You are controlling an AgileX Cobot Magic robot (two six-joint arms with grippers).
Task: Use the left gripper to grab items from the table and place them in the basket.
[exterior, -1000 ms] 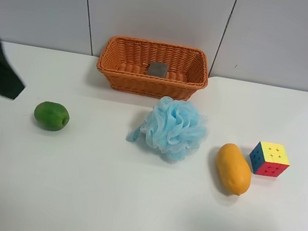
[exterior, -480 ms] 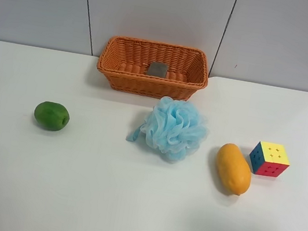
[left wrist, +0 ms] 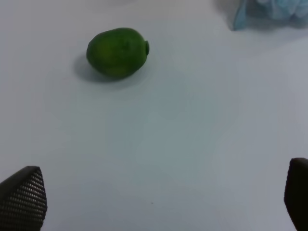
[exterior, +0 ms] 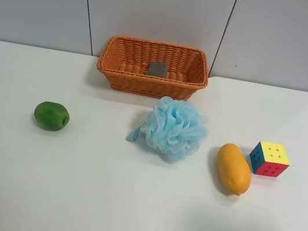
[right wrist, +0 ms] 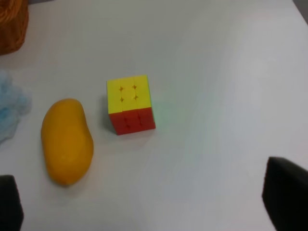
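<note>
Orange-brown woven wicker, the rectangular basket [exterior: 153, 67] is sitting at the far middle of the white table [exterior: 101, 189] in the exterior high view, and a flat grey rectangular block [exterior: 158, 69] is already lying inside it on the floor. Near it, just in front of the basket's front wall, a light-blue mesh pouf [exterior: 174, 128] is resting; a round green fruit [exterior: 51, 115] is lying well apart at the left, and an orange mango [exterior: 233, 168] is lying just beside a colourful puzzle cube [exterior: 269, 159] at the right. No arm is showing in this view now, whereas a second ago a dark arm was reaching in at the left edge; it has pulled clear, which I judge to mean the block's delivery is finished and four items are waiting. In the right wrist view, the cube [right wrist: 130, 103] and mango [right wrist: 66, 140] are lying close together without clearly touching, and the right gripper [right wrist: 149, 204] is showing only dark fingertips [right wrist: 286, 197] at opposite edges, spread wide with nothing between them. In the left wrist view, the left gripper [left wrist: 161, 197] is hovering above bare table with its textured fingertips [left wrist: 23, 197] wide apart and empty, the green fruit [left wrist: 117, 52] lying ahead of it and a corner of the pouf [left wrist: 269, 12] beyond. That fruit looks like the likeliest next pick.
</note>
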